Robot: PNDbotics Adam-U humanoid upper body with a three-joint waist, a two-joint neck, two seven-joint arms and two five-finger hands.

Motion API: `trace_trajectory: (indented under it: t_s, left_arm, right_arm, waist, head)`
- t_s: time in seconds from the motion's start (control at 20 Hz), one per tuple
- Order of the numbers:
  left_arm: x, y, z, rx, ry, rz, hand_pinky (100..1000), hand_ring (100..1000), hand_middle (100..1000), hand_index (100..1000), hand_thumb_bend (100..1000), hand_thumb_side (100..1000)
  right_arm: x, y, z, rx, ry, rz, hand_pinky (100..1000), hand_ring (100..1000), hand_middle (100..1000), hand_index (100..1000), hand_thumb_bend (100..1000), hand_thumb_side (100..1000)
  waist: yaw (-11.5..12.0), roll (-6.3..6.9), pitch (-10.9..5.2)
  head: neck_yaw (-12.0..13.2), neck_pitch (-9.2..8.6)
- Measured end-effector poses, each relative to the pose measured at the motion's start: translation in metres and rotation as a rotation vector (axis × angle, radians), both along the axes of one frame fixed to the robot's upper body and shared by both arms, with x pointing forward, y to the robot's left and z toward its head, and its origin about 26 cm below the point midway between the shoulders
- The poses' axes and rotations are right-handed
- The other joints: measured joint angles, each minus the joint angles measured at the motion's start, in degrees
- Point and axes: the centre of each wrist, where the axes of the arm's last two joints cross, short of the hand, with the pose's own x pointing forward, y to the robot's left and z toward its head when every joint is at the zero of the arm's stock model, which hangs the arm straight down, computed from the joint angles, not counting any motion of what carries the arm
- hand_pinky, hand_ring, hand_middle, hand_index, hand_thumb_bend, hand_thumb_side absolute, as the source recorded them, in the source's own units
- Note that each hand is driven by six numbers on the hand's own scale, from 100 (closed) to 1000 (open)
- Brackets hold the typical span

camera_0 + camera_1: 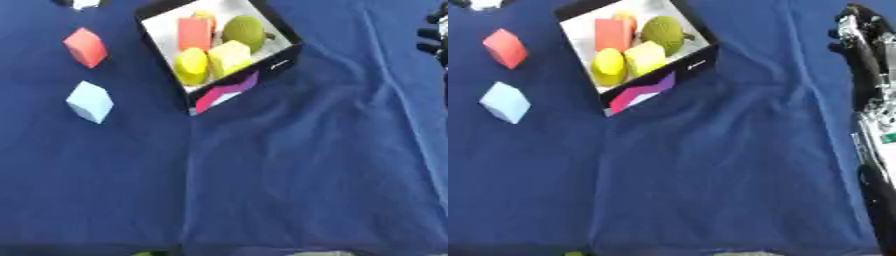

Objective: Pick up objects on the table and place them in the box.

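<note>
I have the worktop [297,175] under its wrinkled blue cloth filling nearly everything I see, largest of all. Along the right edge my right arm [868,100] runs up the side in black and silver, and the right robot hand [852,22] shows only as a dark shape at the top right; I cannot tell whether its fingers are straight or curled, and nothing appears to be in it. My left robot hand just shows at the top left edge of both views. Next down in size is the box [282,59], black-walled with a white floor, sitting askew at the upper middle with a pink and purple patch on its near outer wall. Inside it I count five things packed close: a round green fruit [244,31] at the far right, a red block [194,33] standing beside it, an orange-yellow piece behind the red block, a pale yellow block [229,56] in front, and a yellow rounded piece [191,66] at the near left. Out on the cloth, well left of the box, lie a light blue block [89,101] and, farther back, a red cube [86,47].
</note>
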Motion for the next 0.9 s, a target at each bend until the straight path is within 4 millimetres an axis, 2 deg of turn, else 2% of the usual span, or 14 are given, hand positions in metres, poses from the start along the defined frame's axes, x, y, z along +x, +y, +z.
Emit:
trace_trajectory:
  t_s: [0.2, 0.5, 0.75, 0.9]
  left_arm:
    - [-0.006, 0.009, -0.007, 0.079, 0.055, 0.029, 899, 884, 813, 846, 371, 101]
    - [-0.007, 0.027, -0.023, 0.122, 0.158, 0.045, 879, 867, 797, 836, 322, 227]
    - [-0.013, 0.037, -0.032, 0.125, 0.222, 0.027, 870, 856, 779, 813, 337, 310]
    - [-0.016, 0.041, -0.037, 0.138, 0.251, 0.022, 873, 859, 782, 810, 388, 294]
  right_arm:
    - [0.0, 0.0, 0.0, -0.002, 0.0, 0.0, 779, 773, 751, 848, 100, 584]
    - [0.0, 0.0, 0.001, -0.001, -0.002, 0.0, 779, 773, 752, 848, 100, 586]
    - [0.001, 0.001, 0.003, -0.001, -0.008, 0.003, 779, 773, 751, 848, 100, 588]
    - [0.001, 0.001, 0.003, -0.002, -0.009, 0.003, 778, 773, 751, 848, 100, 589]
  waist:
    - [-0.15, 0.0, 0.0]
    - [-0.46, 0.28, 0.04]
    - [-0.7, 0.29, 0.05]
    - [-0.77, 0.29, 0.06]
  head:
    - [0.0, -0.52]
    - [-0.16, -0.66]
    - [-0.24, -0.66]
    - [-0.27, -0.66]
